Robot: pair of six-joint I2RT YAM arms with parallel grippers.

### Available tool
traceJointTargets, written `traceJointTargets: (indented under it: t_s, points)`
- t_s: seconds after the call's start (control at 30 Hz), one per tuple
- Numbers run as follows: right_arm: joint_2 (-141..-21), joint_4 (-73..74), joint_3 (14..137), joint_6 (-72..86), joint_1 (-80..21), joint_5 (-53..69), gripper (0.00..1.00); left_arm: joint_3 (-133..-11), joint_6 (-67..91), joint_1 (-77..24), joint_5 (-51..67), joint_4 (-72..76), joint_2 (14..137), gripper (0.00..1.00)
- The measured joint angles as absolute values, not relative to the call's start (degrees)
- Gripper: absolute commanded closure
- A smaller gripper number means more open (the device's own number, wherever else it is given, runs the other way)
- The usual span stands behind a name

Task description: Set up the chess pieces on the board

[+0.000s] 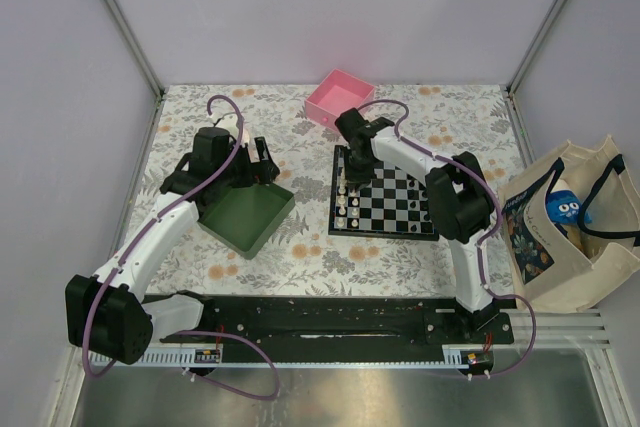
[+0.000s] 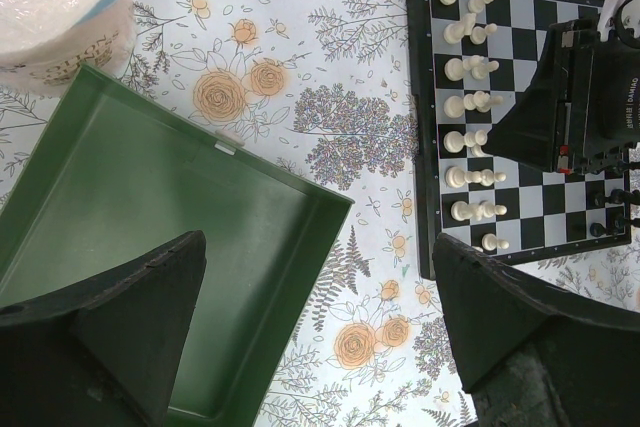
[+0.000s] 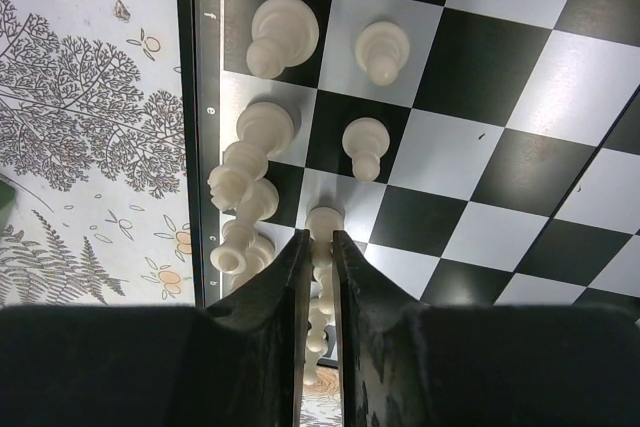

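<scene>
The board (image 1: 380, 234) lies right of centre. Cream-white chess pieces (image 1: 342, 202) stand in two columns along its left side, and black ones (image 1: 414, 209) stand near its right side. My right gripper (image 1: 357, 169) reaches down over the white columns. In the right wrist view this gripper (image 3: 320, 242) is shut on a white pawn (image 3: 324, 221) standing on a light square, next to the back-row pieces (image 3: 250, 147). My left gripper (image 2: 320, 247) is open and holds nothing. It hovers over the edge of the green tray (image 2: 150, 197), left of the board (image 2: 422, 147).
A pink box (image 1: 338, 97) sits behind the board. The green tray (image 1: 245, 215) lies left of it. A white wrapped roll (image 2: 60, 7) stands beyond the tray. A cloth bag (image 1: 565, 227) sits off the table's right edge.
</scene>
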State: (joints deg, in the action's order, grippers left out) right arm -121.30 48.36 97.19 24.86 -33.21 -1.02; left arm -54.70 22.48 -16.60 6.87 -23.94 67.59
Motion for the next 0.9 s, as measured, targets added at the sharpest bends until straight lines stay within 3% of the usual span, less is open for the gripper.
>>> traceJointTargets:
  t_s: [0.9]
  points:
    - [-121.3,48.3,97.2,24.5,-32.1,-1.8,0.77,-54.7,22.5,-16.6,6.9,-24.3,67.6,0.01]
